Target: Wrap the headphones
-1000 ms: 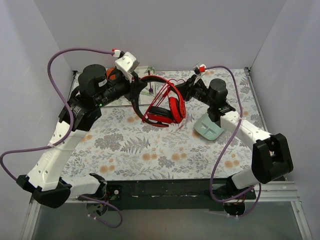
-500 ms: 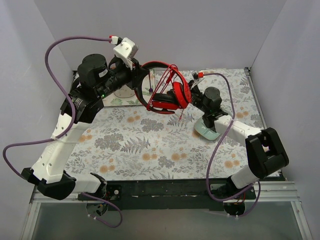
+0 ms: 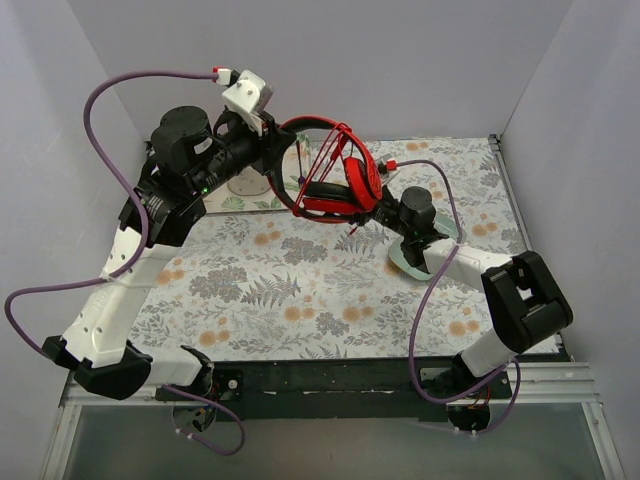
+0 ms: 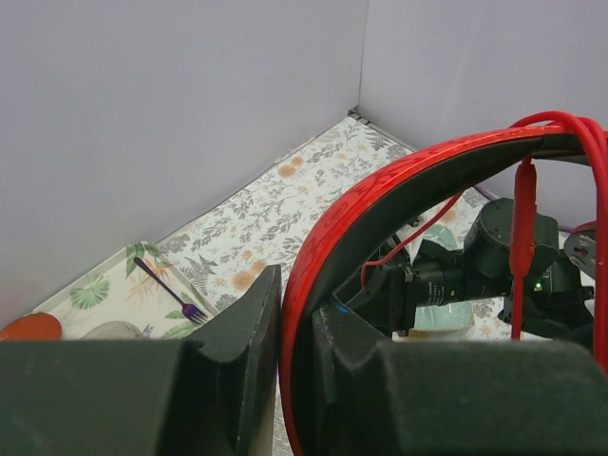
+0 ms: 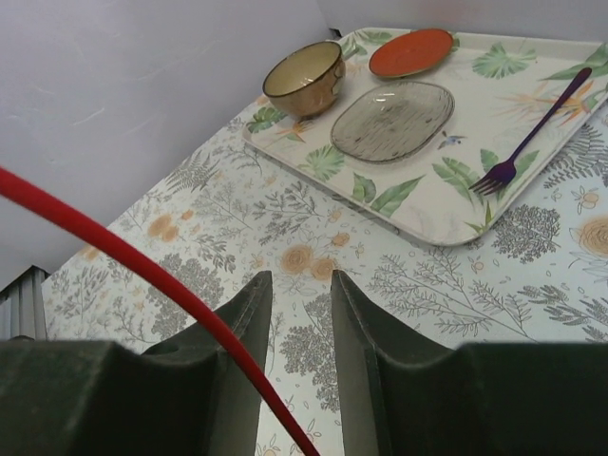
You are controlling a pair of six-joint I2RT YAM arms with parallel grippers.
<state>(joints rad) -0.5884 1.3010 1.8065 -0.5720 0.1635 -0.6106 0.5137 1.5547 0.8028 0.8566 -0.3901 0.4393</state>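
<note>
The headphones point(image 3: 352, 186) hang in the air above the back middle of the table, red cups with a black and red headband point(image 3: 308, 125). My left gripper point(image 3: 284, 168) is shut on the headband point(image 4: 380, 199), which sits clamped between its jaws point(image 4: 295, 309). The thin red cable point(image 3: 330, 158) runs in several loops over the headband and cups. My right gripper point(image 3: 379, 206) is just right of and below the cups. Its jaws point(image 5: 299, 285) stand slightly apart with only table showing between the tips. The cable point(image 5: 123, 256) crosses in front of its left finger.
A leaf-patterned tray point(image 5: 285, 157) at the back left holds a tan bowl point(image 5: 304, 76), an orange plate point(image 5: 410, 52), a grey glass dish point(image 5: 391, 119) and a purple fork point(image 5: 532, 128). A mint-green dish point(image 3: 412, 258) lies under my right forearm. Grey walls enclose the table.
My left gripper has lifted the headphones higher and a little toward the back right. My right gripper has swung left and lower, close under the cups.
</note>
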